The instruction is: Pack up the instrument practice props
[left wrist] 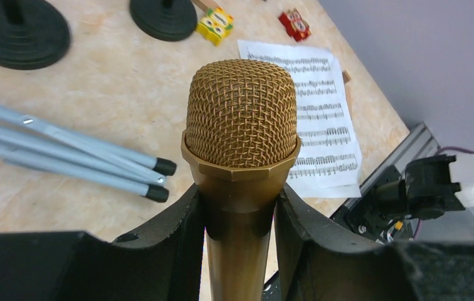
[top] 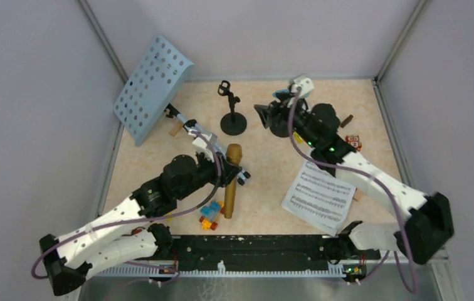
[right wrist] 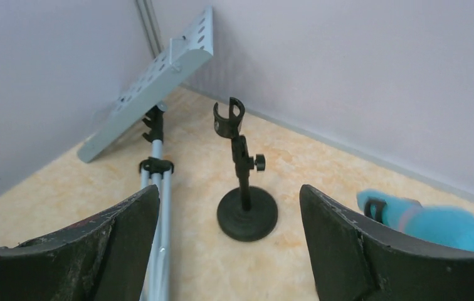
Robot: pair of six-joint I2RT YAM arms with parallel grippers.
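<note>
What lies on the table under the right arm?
A white sheet of music lies there. The right arm hides part of its right edge. Whether anything lies beneath the sheet cannot be seen.

Pale lilac walls [top: 21,94], beige marbled tabletop [top: 266,169], alu corner posts [top: 100,34]
</note>
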